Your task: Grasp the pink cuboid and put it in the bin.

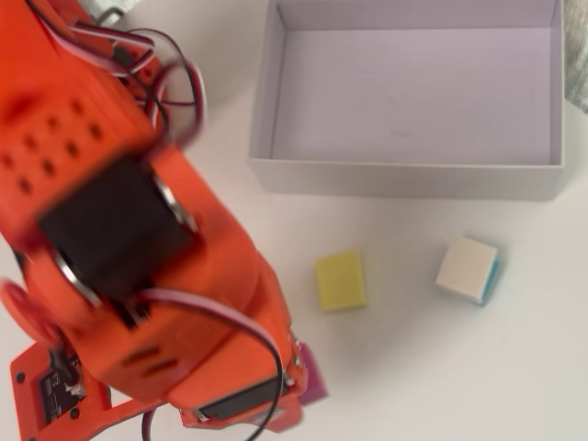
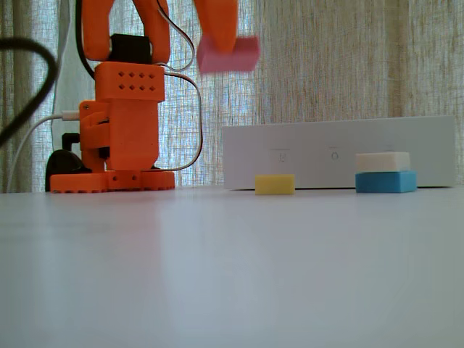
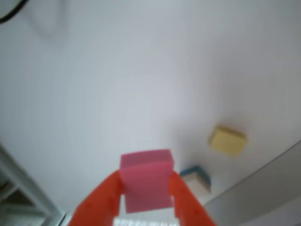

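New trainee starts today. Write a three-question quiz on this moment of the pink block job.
1. True or false: the pink block is resting on the table.
2. Which block lies nearer the pink block in the overhead view: A) the yellow block, B) the blue block with the pale top?
3. Fill in: the white box holds ____ blocks.

Key: 1. False; the gripper fingers hold it high in the air. 2. A. 3. No.
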